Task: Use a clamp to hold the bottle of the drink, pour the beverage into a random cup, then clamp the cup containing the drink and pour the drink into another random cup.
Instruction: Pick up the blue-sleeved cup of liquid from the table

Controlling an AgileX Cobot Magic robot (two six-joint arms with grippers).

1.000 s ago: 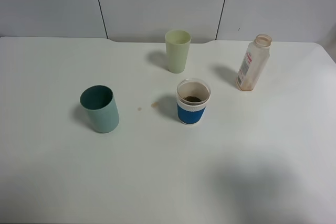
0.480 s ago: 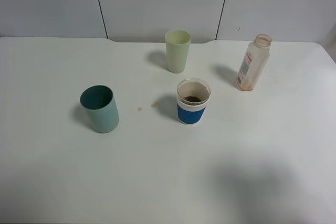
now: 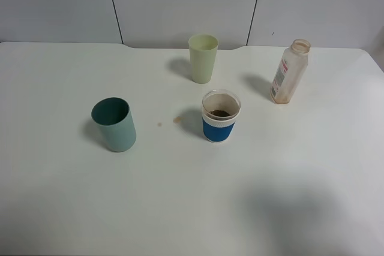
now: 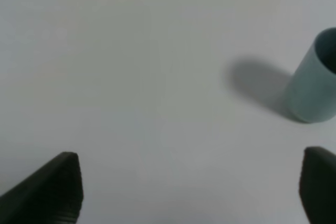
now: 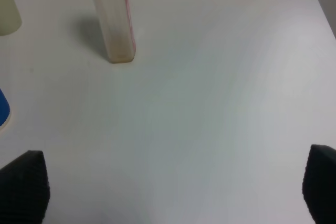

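The blue-banded white paper cup (image 3: 221, 116) stands mid-table with brown beverage (image 3: 220, 113) in its bottom; its edge (image 5: 3, 109) shows in the right wrist view. The bottle (image 3: 288, 71) stands upright and uncapped at the back right, and the right wrist view shows the same bottle (image 5: 114, 18). The teal cup (image 3: 113, 124) stands at the left, upright; the left wrist view catches this teal cup (image 4: 315, 80) too. Neither arm appears in the high view. My left gripper (image 4: 191, 190) hovers open over bare table, away from the teal cup. My right gripper (image 5: 176, 187) is wide open, short of the bottle.
A pale yellow-green tumbler (image 3: 203, 58) stands at the back centre, its side (image 5: 8, 6) visible in the right wrist view. Two small brown drips (image 3: 176, 120) mark the white table (image 3: 192, 208) left of the paper cup. A wall runs behind the table.
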